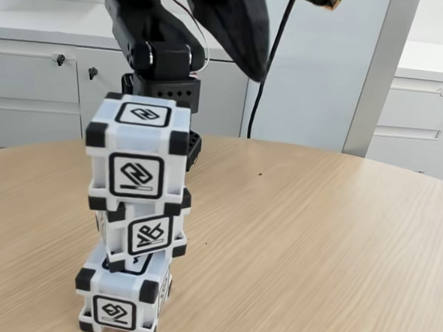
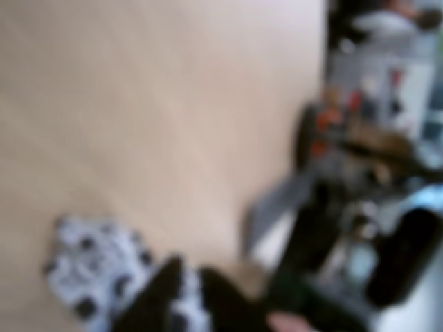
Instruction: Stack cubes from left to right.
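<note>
In the fixed view three white cubes with black corners stand in one crooked tower at the table's front left. The bottom cube (image 1: 124, 301) rests on the table. The middle cube (image 1: 144, 235) sits on it, shifted to the right and turned. On top is the upper cube (image 1: 137, 157), tilted a little. My gripper (image 1: 256, 73) hangs above and to the right of the tower, clear of it and holding nothing. In the blurred wrist view the cubes (image 2: 86, 266) lie at the lower left and my gripper (image 2: 185, 294) shows as two dark fingers at the bottom edge.
The arm's black base (image 1: 164, 83) stands on the round wooden table (image 1: 323, 235) right behind the tower. A black cable (image 1: 265, 73) hangs beside the gripper. White cabinets (image 1: 28, 80) line the back wall. Blurred dark equipment (image 2: 367, 207) lies right in the wrist view.
</note>
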Available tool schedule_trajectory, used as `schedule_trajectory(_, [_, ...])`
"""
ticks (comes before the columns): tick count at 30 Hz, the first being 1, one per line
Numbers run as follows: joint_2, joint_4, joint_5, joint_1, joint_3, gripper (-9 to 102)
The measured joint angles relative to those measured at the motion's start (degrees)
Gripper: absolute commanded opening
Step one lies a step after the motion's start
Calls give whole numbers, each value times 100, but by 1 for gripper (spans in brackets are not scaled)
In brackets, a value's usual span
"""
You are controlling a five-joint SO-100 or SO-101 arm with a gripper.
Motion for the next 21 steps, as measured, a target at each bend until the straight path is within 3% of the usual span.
schedule_trajectory(10, [-53, -79, -483, -9, 1424, 0])
schedule_trajectory(21, [-35, -448, -545, -9, 1890, 0])
